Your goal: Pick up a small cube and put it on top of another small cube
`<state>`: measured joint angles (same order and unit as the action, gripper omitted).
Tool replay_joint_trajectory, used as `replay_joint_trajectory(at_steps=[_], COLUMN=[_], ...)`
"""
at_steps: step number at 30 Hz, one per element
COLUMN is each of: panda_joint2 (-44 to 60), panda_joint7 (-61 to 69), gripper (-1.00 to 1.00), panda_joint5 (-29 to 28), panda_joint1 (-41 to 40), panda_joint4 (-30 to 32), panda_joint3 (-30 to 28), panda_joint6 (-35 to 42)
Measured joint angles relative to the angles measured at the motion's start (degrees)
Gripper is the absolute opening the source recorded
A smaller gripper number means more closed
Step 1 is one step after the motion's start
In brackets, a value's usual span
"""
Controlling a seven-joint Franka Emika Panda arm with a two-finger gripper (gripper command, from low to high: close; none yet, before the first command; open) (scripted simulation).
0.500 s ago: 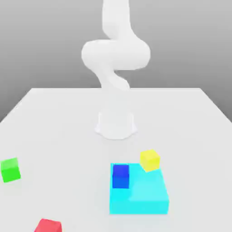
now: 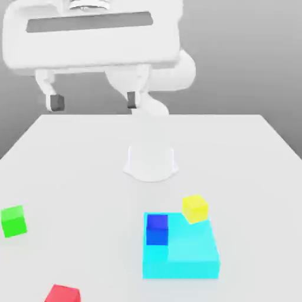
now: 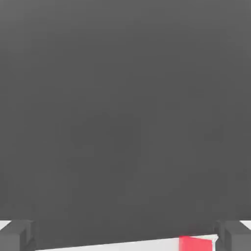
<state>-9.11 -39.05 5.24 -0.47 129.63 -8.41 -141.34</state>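
The small red cube (image 2: 62, 293) lies on the white table at the front of the exterior view's left, partly cut by the picture's edge. A sliver of the red cube (image 3: 195, 243) also appears in the hand view, close to one dark fingertip (image 3: 234, 236). My gripper (image 2: 94, 101) hangs high above the table near the camera, far above the red cube, open with nothing between its dark-tipped fingers. A small green cube (image 2: 13, 221) rests at the left. A blue cube (image 2: 157, 229) and a yellow cube (image 2: 194, 208) sit on the flat cyan block (image 2: 189, 256).
The arm's white round base (image 2: 151, 160) stands mid-table, behind the cyan block. The white table (image 2: 236, 153) stretches to both sides, with its far edge against a grey backdrop.
The hand has come into the exterior view, large and high at the upper left, where half a second ago only the arm's upper links showed. The cubes have not moved.
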Motion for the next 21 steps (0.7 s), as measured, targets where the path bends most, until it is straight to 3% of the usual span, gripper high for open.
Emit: replay_joint_trajectory(at_steps=[14, 19, 20, 21], panda_joint2=[28.9, 39.3, 40.4, 40.4], panda_joint7=[4.7, 6.6, 6.9, 6.9], gripper=[0.00, 0.00, -1.00, -1.00], panda_joint5=[3.2, 5.5, 5.8, 5.8], panda_joint1=[-4.8, -7.0, -7.3, -7.3], panda_joint4=[-1.7, -3.5, -3.8, -3.8], panda_joint3=[-2.4, -0.4, 0.0, 0.0], panda_joint6=[-7.7, -14.4, -15.2, -15.2])
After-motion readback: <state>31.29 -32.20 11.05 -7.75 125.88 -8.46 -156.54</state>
